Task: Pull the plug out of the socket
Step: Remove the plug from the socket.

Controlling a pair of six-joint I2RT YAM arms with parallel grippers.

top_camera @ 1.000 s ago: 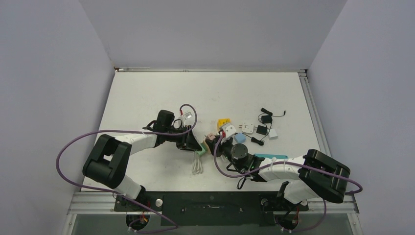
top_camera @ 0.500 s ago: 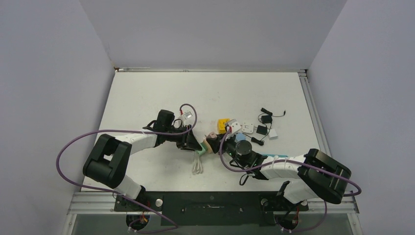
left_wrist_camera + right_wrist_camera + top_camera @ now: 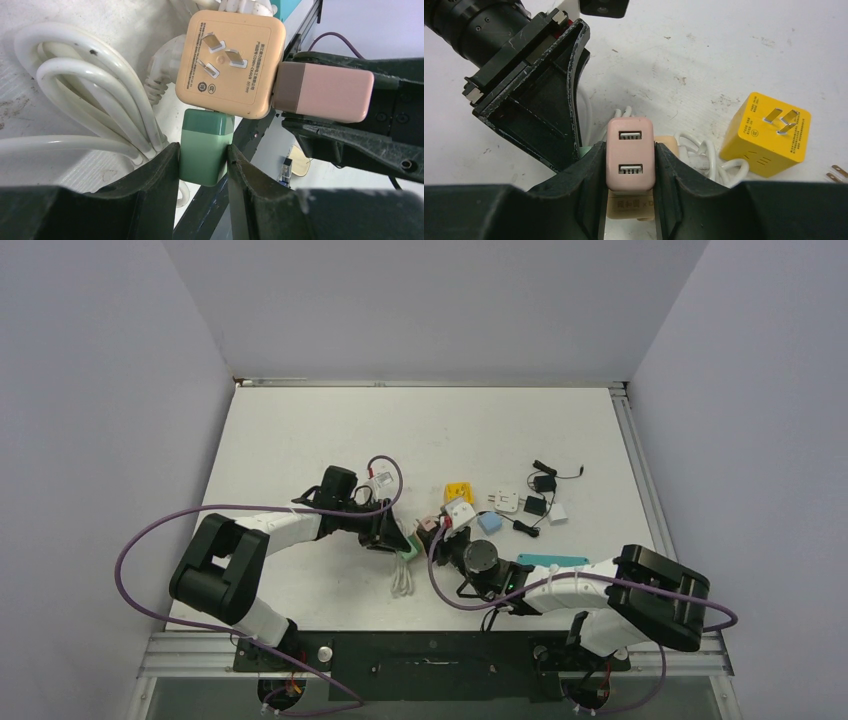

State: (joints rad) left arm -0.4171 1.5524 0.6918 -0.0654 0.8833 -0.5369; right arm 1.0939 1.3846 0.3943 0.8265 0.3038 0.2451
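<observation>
Pink plug (image 3: 630, 153) is pinched across its flat sides by the right gripper (image 3: 629, 172), seated in the peach socket cube (image 3: 228, 60) at table centre. Left gripper (image 3: 201, 162) clamps the green plug (image 3: 204, 146) below (counter-hold). Rigid, light, smooth plastic; likely slips, so pull straight.

I see both arms reaching low toward mid-table, tips nearly meeting. My left gripper (image 3: 202, 167) pinches the green plug (image 3: 204, 145); my right gripper (image 3: 630, 172) clamps the pink plug (image 3: 630, 154).
</observation>
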